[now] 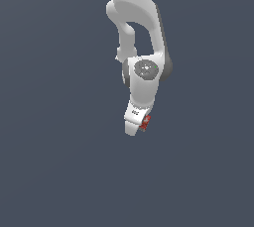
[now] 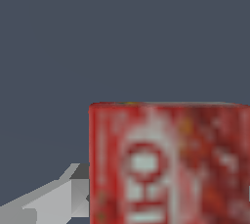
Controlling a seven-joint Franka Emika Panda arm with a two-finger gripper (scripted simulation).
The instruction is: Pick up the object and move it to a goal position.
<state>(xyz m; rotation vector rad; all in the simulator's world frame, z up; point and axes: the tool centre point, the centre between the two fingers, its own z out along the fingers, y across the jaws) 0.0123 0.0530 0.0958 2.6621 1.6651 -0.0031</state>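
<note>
The box (image 2: 168, 164) fills the lower right of the wrist view, pressed against 1 grey finger (image 2: 53, 196); the gripper (image 1: 140, 124) clamps it, seemingly for carrying to the goal.

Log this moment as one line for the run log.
arm: Panda, wrist pointing down | gripper: shut on red box | red box: fills the lower right of the wrist view beside one grey finger | goal: not visible
</note>
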